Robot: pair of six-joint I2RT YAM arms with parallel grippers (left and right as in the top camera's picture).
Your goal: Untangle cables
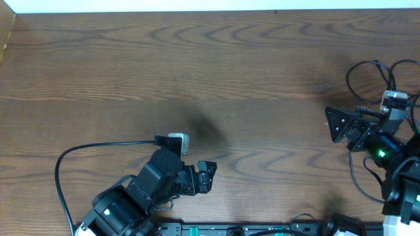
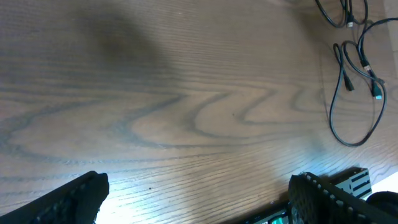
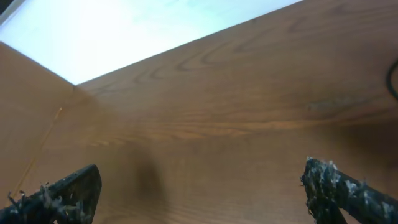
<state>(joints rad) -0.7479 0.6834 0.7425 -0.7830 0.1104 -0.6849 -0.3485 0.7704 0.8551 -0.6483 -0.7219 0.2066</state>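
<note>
The cables are thin black cords lying in loose loops at the table's far right edge (image 1: 348, 80), around and behind my right arm. In the left wrist view they show at the top right (image 2: 330, 115), with small plug ends, one tipped teal (image 2: 378, 94). My left gripper (image 1: 207, 176) is open and empty near the front edge, far left of the cables; its fingers frame bare wood (image 2: 199, 199). My right gripper (image 1: 330, 124) is open and empty, pointing left, away from the cables; its view (image 3: 202, 190) shows bare table and a dark cord sliver at the right edge (image 3: 393, 78).
A thicker black robot cable (image 1: 60, 172) arcs from my left wrist to the front left. The wooden table (image 1: 197, 59) has a raised side wall at the far left (image 1: 6, 33). The arm bases stand along the front edge (image 1: 230, 229).
</note>
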